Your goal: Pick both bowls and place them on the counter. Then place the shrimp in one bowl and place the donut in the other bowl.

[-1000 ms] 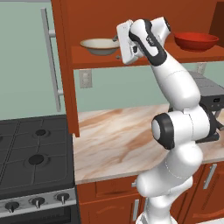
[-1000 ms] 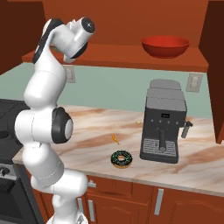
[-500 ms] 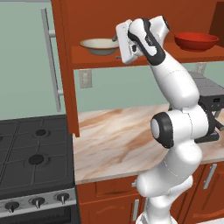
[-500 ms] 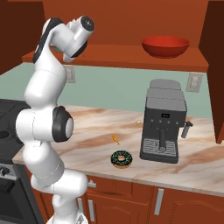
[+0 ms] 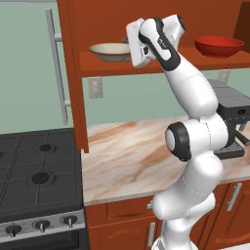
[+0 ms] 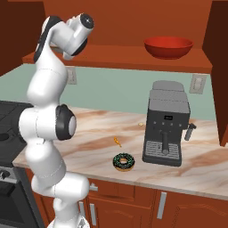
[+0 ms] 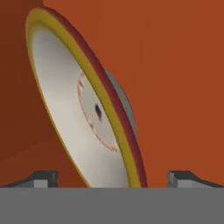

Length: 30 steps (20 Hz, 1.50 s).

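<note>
The cream-beige bowl (image 5: pixel 110 51) rests on the wooden shelf (image 5: pixel 146 63) over the counter (image 5: pixel 132 156). My gripper (image 5: pixel 130 45) is raised to the shelf at the bowl's right edge. In the hand view, which is rolled, the bowl (image 7: pixel 70 109) stands close in front. Its tan rim runs down between my open gripper (image 7: pixel 113 179) tips without either fingertip (image 7: pixel 43 178) touching it. The red bowl (image 5: pixel 218 45) (image 6: pixel 168 46) stands further right on the same shelf. The donut (image 6: pixel 124 161) and the tiny orange shrimp (image 6: pixel 117 141) lie on the counter (image 6: pixel 89 133).
A dark coffee machine (image 6: pixel 167 122) (image 5: pixel 234 112) stands on the counter right of the donut. The black stove (image 5: pixel 34 176) borders the counter on the left. A cabinet side panel (image 5: pixel 73 73) closes the shelf on the left.
My hand has edged a little left along the shelf, closer to the cream-beige bowl. The jaws have stayed open and the bowls, donut and shrimp have not moved.
</note>
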Available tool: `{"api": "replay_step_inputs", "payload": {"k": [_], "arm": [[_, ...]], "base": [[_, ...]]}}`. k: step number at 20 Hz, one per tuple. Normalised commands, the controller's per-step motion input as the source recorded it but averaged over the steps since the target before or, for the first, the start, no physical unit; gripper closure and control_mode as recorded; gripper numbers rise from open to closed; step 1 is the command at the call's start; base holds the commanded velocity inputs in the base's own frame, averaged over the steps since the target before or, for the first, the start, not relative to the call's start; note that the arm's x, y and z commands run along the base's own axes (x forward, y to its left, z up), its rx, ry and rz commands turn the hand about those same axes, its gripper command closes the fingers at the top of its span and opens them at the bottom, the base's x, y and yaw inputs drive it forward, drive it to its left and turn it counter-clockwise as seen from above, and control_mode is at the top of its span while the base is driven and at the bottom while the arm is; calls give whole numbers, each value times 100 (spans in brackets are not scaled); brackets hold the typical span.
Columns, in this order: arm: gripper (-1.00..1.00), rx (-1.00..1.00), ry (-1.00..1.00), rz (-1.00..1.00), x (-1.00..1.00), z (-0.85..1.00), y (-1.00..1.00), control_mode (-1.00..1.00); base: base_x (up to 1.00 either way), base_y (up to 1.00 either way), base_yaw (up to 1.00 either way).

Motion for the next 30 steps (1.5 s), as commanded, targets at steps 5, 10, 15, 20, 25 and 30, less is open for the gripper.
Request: {"api": "replay_step_inputs", "payload": {"k": [5,10,15,20,25,30], "arm": [[-100,0,0,0,24,-15,14,-100],[-100,0,0,0,8,-26,5,-100],[-100,0,0,0,3,-25,0,-100],[-100,0,0,0,4,-26,2,-100],[-100,0,0,0,22,-27,10,-100],[-100,0,0,0,29,-25,16,-100]], "base": [[0,0,0],[0,0,0],[0,0,0],[0,0,0],[0,0,0],[0,0,0]]}}
